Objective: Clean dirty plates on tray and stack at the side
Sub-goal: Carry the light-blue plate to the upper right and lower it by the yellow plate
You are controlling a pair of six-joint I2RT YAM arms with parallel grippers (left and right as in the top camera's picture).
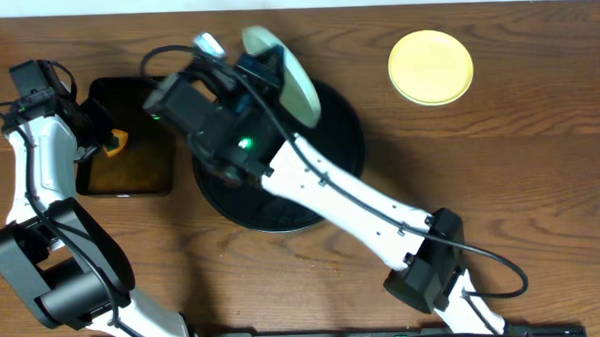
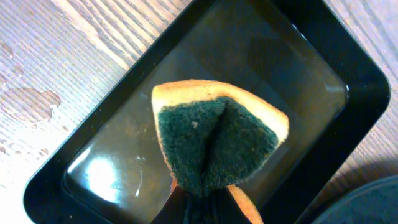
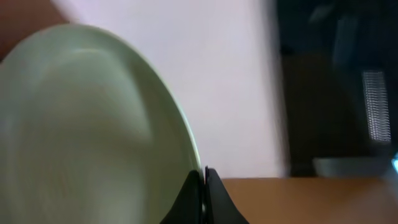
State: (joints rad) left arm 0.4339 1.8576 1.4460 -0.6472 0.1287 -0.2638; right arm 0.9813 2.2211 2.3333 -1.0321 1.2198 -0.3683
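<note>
My right gripper is shut on the rim of a pale mint-blue plate and holds it tilted on edge above the far side of the round black tray. In the right wrist view the plate fills the left, with its rim pinched in the jaws. A pale yellow plate lies flat on the table at the far right. My left gripper is shut on a sponge.
The sponge, green scouring side up with an orange-yellow back, hangs over a rectangular black tray holding a film of water, left of the round tray. My right arm crosses the round tray diagonally. Water drops lie on the wood.
</note>
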